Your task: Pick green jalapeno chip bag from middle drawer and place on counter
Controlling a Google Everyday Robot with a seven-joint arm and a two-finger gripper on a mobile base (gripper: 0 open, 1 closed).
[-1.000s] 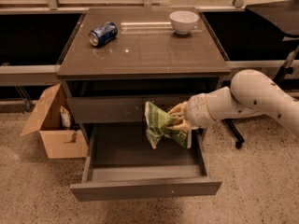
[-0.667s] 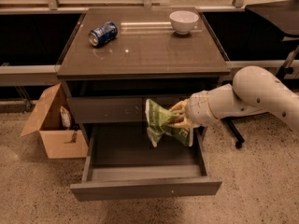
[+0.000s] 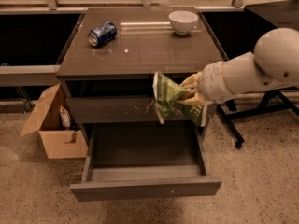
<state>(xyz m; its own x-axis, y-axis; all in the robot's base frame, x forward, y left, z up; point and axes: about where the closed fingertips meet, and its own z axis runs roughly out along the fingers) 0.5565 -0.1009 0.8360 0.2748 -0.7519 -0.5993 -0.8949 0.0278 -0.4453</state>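
The green jalapeno chip bag [image 3: 170, 101] hangs crumpled in my gripper [image 3: 189, 94], which is shut on its right side. The white arm reaches in from the right. The bag is in the air in front of the cabinet, level with the upper drawer front and just below the counter's front edge. The middle drawer [image 3: 145, 171] is pulled open below it and its inside looks bare. The counter [image 3: 140, 45] is the glossy grey-brown top of the cabinet.
A blue soda can [image 3: 102, 33] lies on its side at the counter's back left. A white bowl [image 3: 183, 21] stands at the back right. An open cardboard box [image 3: 53, 125] sits on the floor left of the cabinet. A black stand base [image 3: 243, 120] is on the right.
My gripper has lifted the chip bag up from over the open drawer to just under the counter's front edge.
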